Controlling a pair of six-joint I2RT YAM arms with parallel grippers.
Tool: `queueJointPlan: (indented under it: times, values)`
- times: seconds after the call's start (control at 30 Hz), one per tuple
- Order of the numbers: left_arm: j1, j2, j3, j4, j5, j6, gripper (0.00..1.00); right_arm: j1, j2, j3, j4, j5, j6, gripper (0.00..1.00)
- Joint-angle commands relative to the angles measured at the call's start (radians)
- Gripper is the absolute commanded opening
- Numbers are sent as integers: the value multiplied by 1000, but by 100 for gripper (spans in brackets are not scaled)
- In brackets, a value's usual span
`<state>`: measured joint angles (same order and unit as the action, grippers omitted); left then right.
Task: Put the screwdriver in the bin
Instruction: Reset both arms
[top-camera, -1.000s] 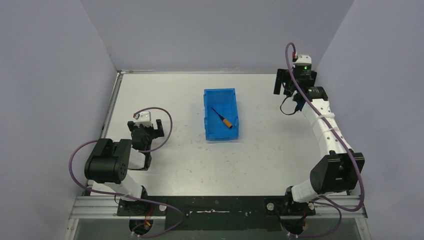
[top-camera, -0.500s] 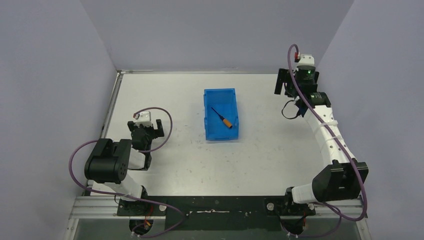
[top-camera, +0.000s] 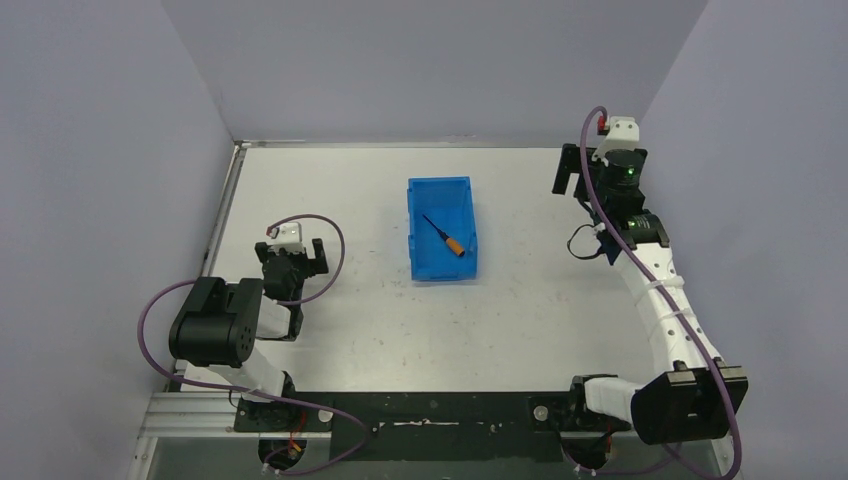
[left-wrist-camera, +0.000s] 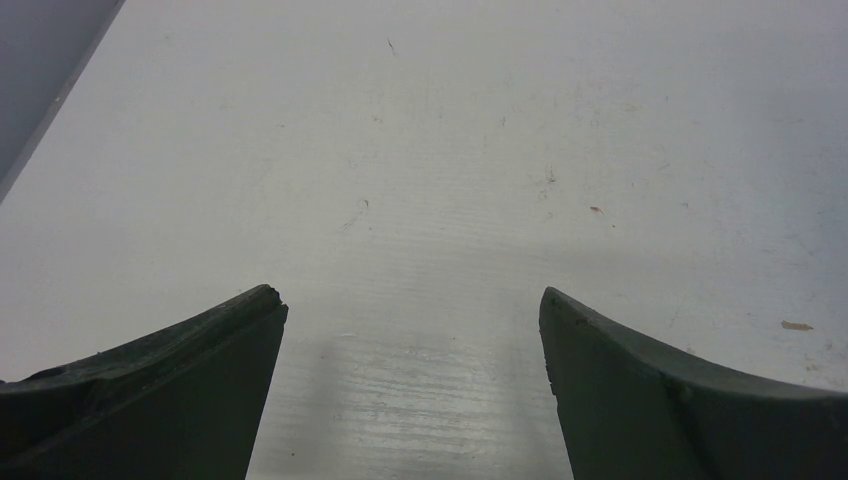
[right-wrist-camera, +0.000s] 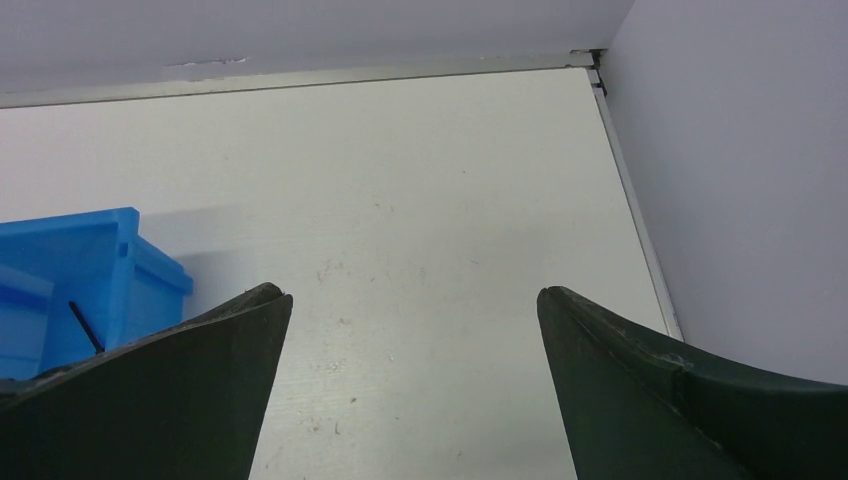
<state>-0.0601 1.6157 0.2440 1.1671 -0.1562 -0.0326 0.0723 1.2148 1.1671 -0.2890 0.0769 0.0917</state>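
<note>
The screwdriver, with an orange handle and thin black shaft, lies diagonally inside the blue bin at mid-table. In the right wrist view a corner of the bin and the tip of the black shaft show at the left edge. My right gripper is open and empty, well to the right of the bin near the back right of the table; its jaws frame bare table. My left gripper is open and empty, left of the bin, low over bare table.
Purple-grey walls enclose the white table on the left, back and right. A metal edge strip runs along the right wall close to my right gripper. The back edge strip lies beyond the bin.
My right arm has swung outward to the right, its elbow dropping toward the near right corner, and the gripper has drifted slightly right, away from the bin. The left arm and screwdriver have not moved.
</note>
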Motion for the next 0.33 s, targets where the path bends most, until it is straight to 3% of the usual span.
queueJointPlan:
  times: [0.0,0.3]
  values:
    - [-1,-7,11,43,3,1,97,-4,-24,4,48,15,0,100]
    - [-1,-5,11,44,3,0,97,-8,-20,9,26,40,11,100]
